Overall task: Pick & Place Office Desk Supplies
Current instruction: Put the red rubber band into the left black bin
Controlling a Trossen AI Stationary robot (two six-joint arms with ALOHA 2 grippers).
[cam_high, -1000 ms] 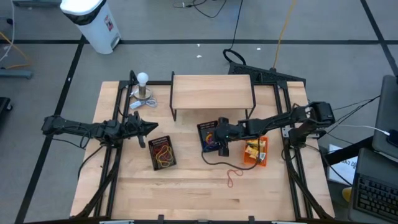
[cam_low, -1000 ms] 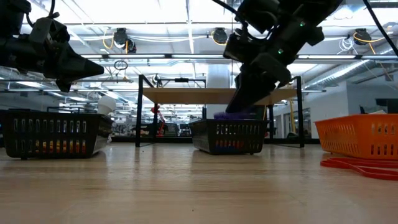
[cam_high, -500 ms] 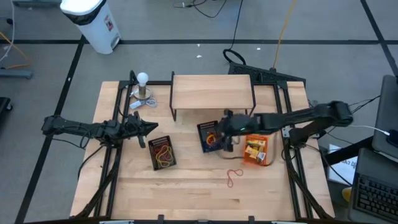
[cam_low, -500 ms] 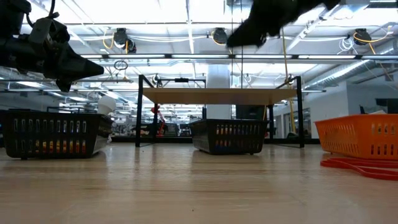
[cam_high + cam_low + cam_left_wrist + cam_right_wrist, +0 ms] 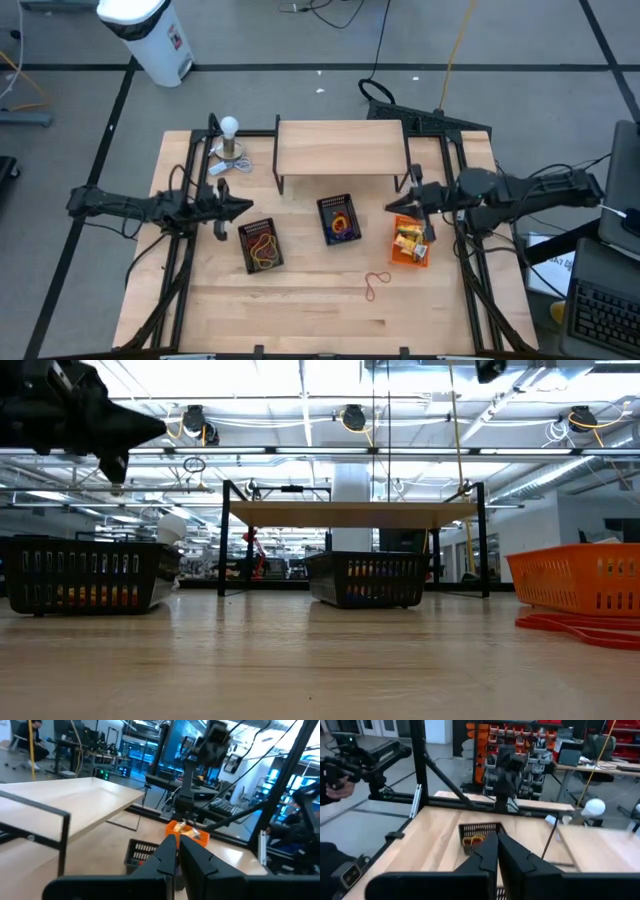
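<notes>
Elastic loops in red and yellow fill the left black basket (image 5: 261,245). Purple and orange loops lie in the middle black basket (image 5: 338,218). Yellow packets sit in the orange basket (image 5: 412,241). One red loop (image 5: 375,285) lies flat on the wood near the table's near edge. My left gripper (image 5: 242,207) hovers shut, high above the table beside the left basket (image 5: 85,572). My right gripper (image 5: 392,206) is shut and raised, between the middle basket and the orange basket. Each wrist view shows the fingers closed, left (image 5: 177,851) and right (image 5: 497,847).
A small wooden shelf (image 5: 340,148) stands at the far middle of the table on thin black legs. The white ball-topped stand (image 5: 230,140) is at the far left corner. Bare wood stretches along the near edge. A person's hand shows off to the side in the right wrist view (image 5: 337,780).
My right gripper has risen out of the middle black basket and drawn back toward the table's right edge, leaving the low view almost wholly. The purple loops stay in that basket. My left gripper has lifted a little.
</notes>
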